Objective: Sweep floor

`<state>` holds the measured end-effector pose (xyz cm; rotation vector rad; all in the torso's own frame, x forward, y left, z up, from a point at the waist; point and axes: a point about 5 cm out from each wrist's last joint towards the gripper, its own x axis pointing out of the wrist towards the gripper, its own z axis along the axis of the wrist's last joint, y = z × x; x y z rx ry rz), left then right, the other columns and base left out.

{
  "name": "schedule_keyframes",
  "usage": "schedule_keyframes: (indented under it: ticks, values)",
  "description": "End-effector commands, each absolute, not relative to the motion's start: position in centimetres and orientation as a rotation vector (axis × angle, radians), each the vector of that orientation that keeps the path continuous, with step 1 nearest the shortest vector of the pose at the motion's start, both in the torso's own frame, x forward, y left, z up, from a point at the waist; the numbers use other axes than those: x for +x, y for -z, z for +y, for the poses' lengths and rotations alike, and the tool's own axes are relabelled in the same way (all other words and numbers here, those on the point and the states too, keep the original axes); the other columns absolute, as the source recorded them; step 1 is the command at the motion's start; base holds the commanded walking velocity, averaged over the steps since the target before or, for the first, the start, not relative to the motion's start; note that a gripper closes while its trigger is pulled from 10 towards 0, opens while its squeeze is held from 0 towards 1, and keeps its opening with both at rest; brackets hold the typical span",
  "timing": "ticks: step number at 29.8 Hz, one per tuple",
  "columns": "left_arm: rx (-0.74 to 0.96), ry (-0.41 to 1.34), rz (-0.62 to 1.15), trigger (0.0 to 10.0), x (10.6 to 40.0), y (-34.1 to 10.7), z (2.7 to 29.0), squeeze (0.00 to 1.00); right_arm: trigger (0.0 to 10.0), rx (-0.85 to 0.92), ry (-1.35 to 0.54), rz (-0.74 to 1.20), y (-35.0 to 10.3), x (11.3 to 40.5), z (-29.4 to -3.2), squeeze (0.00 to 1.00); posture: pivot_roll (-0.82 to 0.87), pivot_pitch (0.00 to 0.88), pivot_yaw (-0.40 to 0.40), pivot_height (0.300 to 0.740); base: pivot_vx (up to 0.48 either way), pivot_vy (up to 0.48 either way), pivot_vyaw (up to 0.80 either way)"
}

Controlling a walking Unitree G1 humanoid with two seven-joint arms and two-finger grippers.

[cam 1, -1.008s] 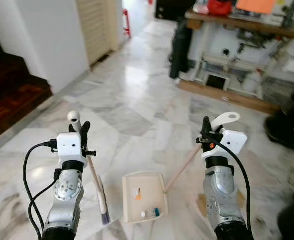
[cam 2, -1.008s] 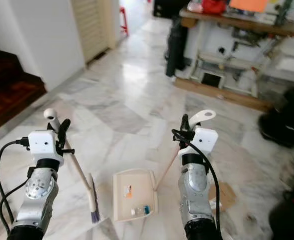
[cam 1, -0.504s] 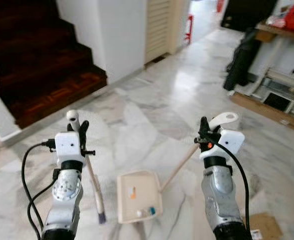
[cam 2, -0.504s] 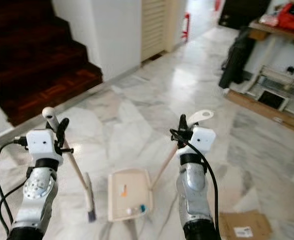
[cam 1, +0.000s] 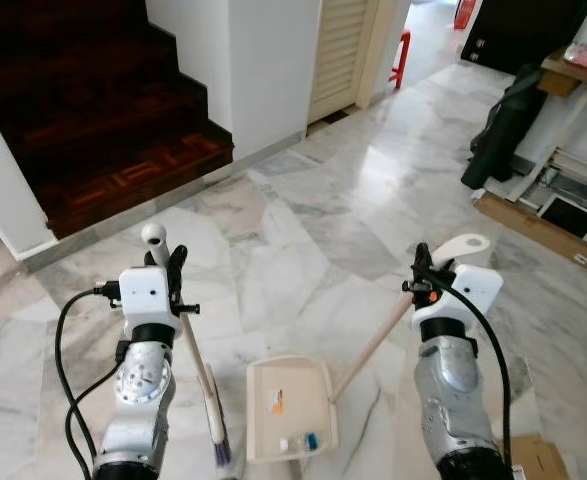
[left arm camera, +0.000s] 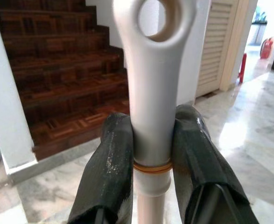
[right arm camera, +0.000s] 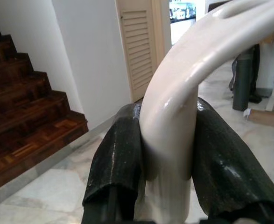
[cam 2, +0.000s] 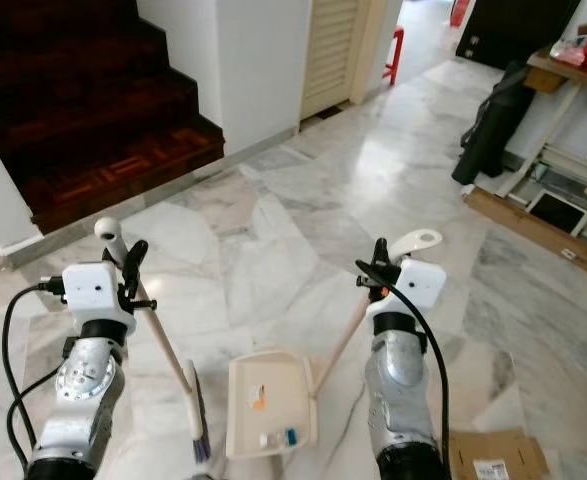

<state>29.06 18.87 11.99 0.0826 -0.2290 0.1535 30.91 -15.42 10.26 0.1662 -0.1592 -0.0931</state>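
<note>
No readable text in any view. Cardboard piece point(cam 2: 493, 455) at lower right of the right eye frame has a white label, print too small to read. Dustpan point(cam 1: 288, 405) at bottom centre carries an orange sticker, illegible.

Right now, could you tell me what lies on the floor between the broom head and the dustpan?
Bare marble floor, by the left eye view: broom head and dustpan lie apart.

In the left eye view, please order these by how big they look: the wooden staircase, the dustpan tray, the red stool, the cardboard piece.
1. wooden staircase, by far the largest.
2. dustpan tray, though it looks big partly because it is near the camera.
3. cardboard piece and red stool: both small, both cut off by something, so I leave them unranked.
</note>
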Motion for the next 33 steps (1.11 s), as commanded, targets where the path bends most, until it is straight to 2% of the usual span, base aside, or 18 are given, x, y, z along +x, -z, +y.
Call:
schedule_keyframes:
  ticks: [1,11,15,27,33]
  values:
    - [0.094,-0.138,-0.283,10.0,29.19,-13.24,18.39,0.00,10.0,0.201,0.106,-0.226,-11.78,31.14,-15.75,0.00,0.00,0.052,-0.054,0.740,0.000,0.480,0.00]
    - [0.092,-0.133,-0.282,10.0,29.17,-13.28,18.26,0.00,10.0,0.206,0.091,-0.237,-12.06,31.17,-15.54,0.00,0.00,0.049,-0.055,0.740,0.000,0.480,0.00]
    - [0.092,-0.125,-0.284,10.0,29.22,-13.32,18.14,0.00,10.0,0.190,0.086,-0.246,-12.25,31.17,-15.43,0.00,0.00,0.048,-0.054,0.740,0.000,0.354,0.80]
    - [0.095,-0.110,-0.284,10.0,29.24,-13.35,17.92,0.00,10.0,0.214,0.085,-0.242,-12.20,31.23,-15.28,0.00,0.01,0.030,-0.047,0.740,0.000,0.000,0.76]
    - [0.098,-0.106,-0.283,10.0,29.23,-13.34,17.91,0.00,10.0,0.229,0.083,-0.228,-11.98,31.28,-15.21,0.00,0.01,0.023,-0.044,0.740,0.000,0.000,0.00]
